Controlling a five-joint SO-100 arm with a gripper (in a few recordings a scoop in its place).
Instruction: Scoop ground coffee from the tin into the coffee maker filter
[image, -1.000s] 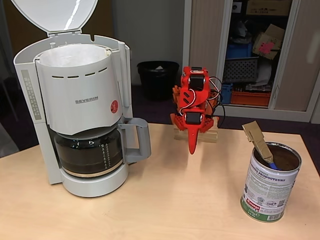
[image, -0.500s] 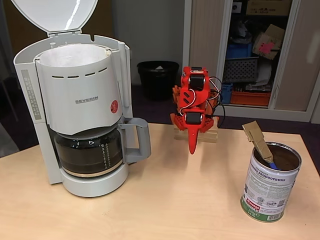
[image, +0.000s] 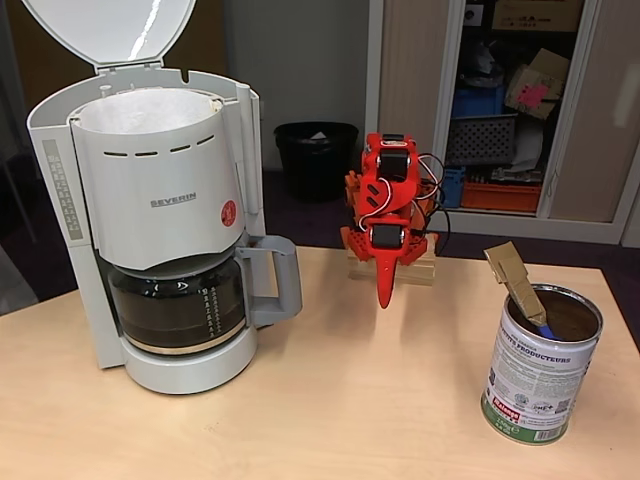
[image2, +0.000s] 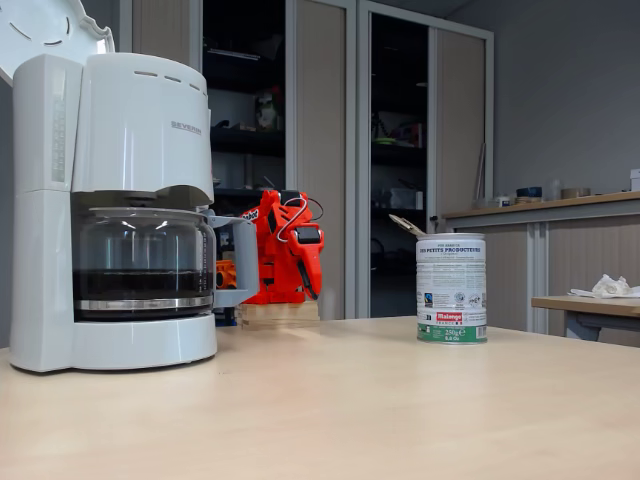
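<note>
The tin (image: 540, 378) stands at the table's right front, with dark ground coffee (image: 572, 318) showing inside. A scoop with a tan wrapped handle (image: 514, 276) leans in it. The white paper coffee maker filter (image: 148, 108) lines the open basket of the white SEVERIN machine (image: 150, 200) at the left, its lid raised. My red arm is folded at the back of the table. Its gripper (image: 385, 292) points down, shut and holding nothing, well apart from tin and machine. In the low fixed view the tin (image2: 451, 290) stands right of the gripper (image2: 312, 284) and the machine (image2: 120, 200).
A dark glass carafe (image: 178, 305) sits under the basket, its handle (image: 275, 280) toward the arm. The arm's base rests on a wooden block (image: 392, 270). Bare tabletop (image: 340, 400) lies between machine and tin. A black bin (image: 315, 155) and open cupboard (image: 500, 100) are behind.
</note>
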